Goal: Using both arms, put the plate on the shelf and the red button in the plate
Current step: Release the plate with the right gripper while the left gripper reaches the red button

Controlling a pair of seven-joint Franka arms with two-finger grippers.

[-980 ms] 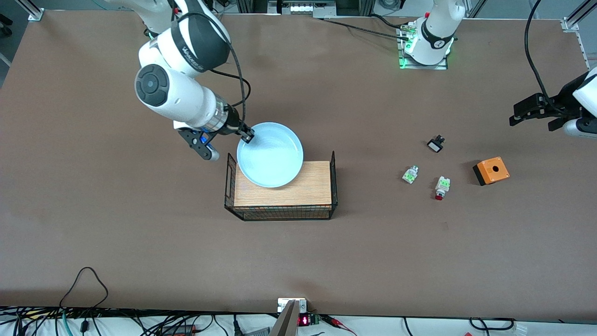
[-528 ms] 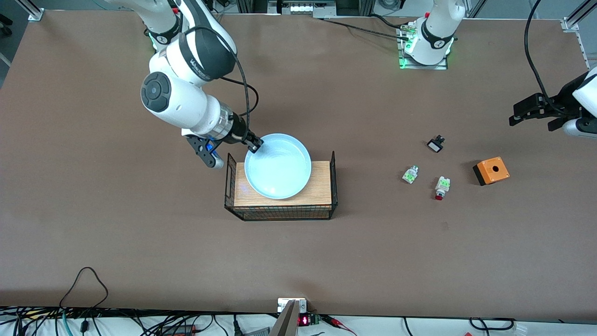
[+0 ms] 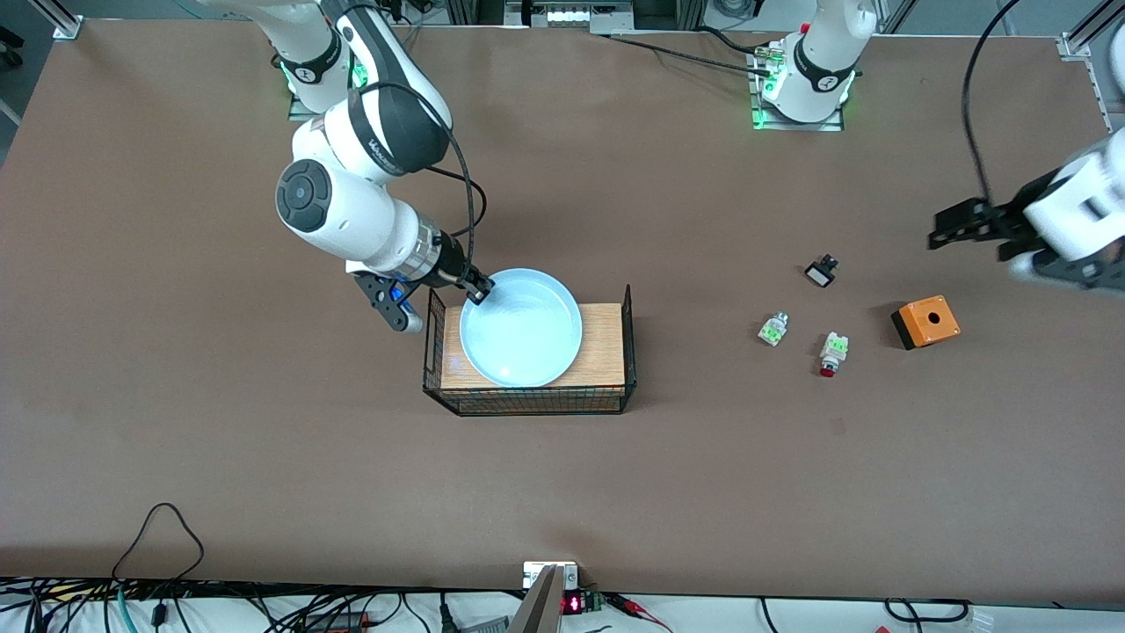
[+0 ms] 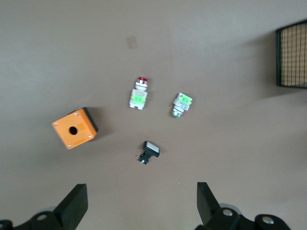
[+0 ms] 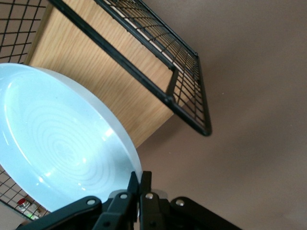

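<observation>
The pale blue plate is held over the wooden floor of the wire basket. My right gripper is shut on its rim; in the right wrist view the fingertips pinch the plate edge. The red button, white with a green patch and dark red cap, lies on the table toward the left arm's end; it also shows in the left wrist view. My left gripper is open and empty in the air above the table near the orange box; in its wrist view the jaws stand wide apart.
An orange box with a round hole, a white-and-green part with no red cap and a small black-and-white part lie around the red button. The basket's black wire end walls stand up at both ends.
My right gripper has carried the plate nearer the front camera and lower, over the basket floor. My left gripper has shifted toward the small parts.
</observation>
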